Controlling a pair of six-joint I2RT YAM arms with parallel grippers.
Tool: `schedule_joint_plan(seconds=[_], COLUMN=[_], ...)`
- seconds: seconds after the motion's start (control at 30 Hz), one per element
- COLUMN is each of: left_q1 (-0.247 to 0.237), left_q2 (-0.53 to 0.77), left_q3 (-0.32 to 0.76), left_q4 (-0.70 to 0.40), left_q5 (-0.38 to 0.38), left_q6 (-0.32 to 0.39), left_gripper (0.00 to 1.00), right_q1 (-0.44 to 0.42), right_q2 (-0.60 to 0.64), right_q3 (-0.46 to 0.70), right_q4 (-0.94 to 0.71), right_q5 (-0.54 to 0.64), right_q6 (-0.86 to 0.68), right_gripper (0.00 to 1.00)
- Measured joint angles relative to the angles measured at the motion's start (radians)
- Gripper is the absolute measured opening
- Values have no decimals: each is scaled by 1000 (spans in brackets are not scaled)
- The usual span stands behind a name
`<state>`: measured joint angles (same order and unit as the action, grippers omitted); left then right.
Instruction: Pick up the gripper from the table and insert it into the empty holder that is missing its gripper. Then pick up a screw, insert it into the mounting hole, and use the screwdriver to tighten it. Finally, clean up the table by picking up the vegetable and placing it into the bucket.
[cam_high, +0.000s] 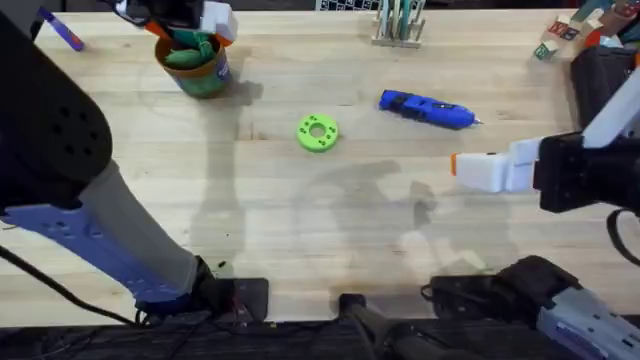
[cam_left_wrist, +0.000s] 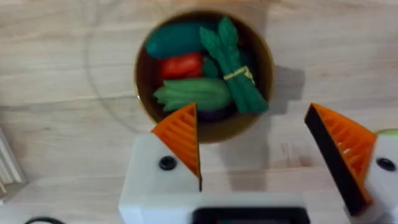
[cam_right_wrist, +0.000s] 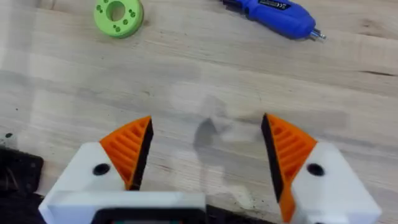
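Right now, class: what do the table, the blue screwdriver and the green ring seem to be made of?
Table: light wood, visible grain and plank seams, matte finish.
Screwdriver: blue body, probably plastic with a slight sheen; thin tip looks like metal.
Green ring: likely moulded or printed plastic, even lime colour, dull surface with small holes.

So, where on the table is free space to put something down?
Bare wood lies between the lime-green ring and the arm bases, and between the bucket and the screwdriver along the far side. It is crowded at the bucket, under the left claw, and beside the right claw.
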<state>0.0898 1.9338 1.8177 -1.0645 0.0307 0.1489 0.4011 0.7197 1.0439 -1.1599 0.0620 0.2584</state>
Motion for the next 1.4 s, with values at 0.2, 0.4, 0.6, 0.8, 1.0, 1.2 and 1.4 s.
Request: schedule_joint_plan(seconds=[0.2, 0.4, 0.6, 0.8, 1.0, 1.2, 1.4], left_q1=[-22, -113, -222, -300, -356, -369, -369], left_q2=[-94, -245, -346, -494, -685, -860, -934], left_q3=[25, 46, 26, -205, -499, -706, -804], left_q4=[-114, -221, -267, -205, -151, -106, -44], left_q5=[8, 11, 22, -10, -28, -31, -37], left_q6=[-8, -13, -52, -129, -218, -294, -330], left_gripper=[988, 989, 988, 988, 988, 989, 988], right_q1=[0, 0, 0, 0, 0, 0, 0], right_q2=[0, 0, 0, 0, 0, 0, 0], right_q3=[0, 0, 0, 0, 0, 0, 0], right_q4=[0, 0, 0, 0, 0, 0, -22], right_q5=[0, 0, 0, 0, 0, 0, 0], right_q6=[0, 0, 0, 0, 0, 0, 0], right_gripper=[991, 991, 991, 991, 992, 991, 991])
